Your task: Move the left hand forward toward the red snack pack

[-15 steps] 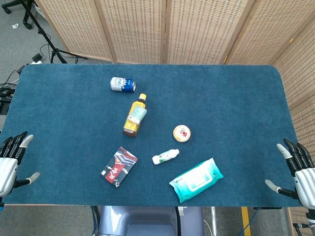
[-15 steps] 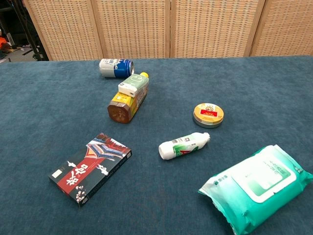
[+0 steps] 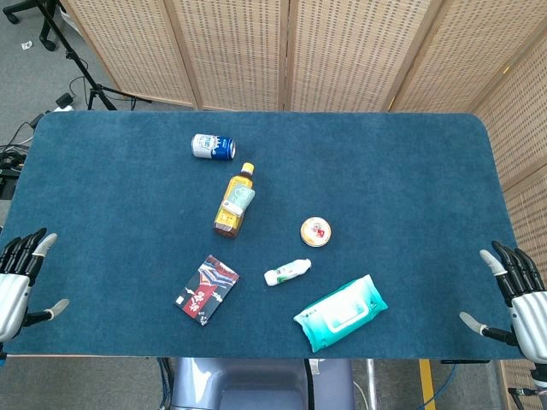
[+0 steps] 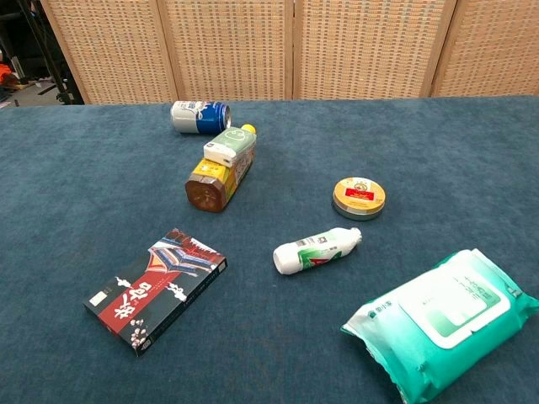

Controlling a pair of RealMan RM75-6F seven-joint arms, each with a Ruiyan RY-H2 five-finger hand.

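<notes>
The red snack pack (image 3: 206, 289) (image 4: 156, 289) is a flat red, black and white box lying on the blue table near the front, left of centre. My left hand (image 3: 19, 282) hovers at the table's front left edge, fingers spread, holding nothing, well to the left of the pack. At the front right edge my right hand (image 3: 517, 299) is likewise open and empty. Neither hand shows in the chest view.
A small white bottle (image 3: 287, 272) lies right of the pack, with a teal wipes pack (image 3: 340, 312) in front and to the right of it. A round tin (image 3: 315, 231), a lying tea bottle (image 3: 235, 203) and a blue can (image 3: 213, 147) sit farther back. Wicker screens stand behind the table (image 3: 402, 171).
My left hand has stayed in the same place at the table edge. Nothing else has moved either.
</notes>
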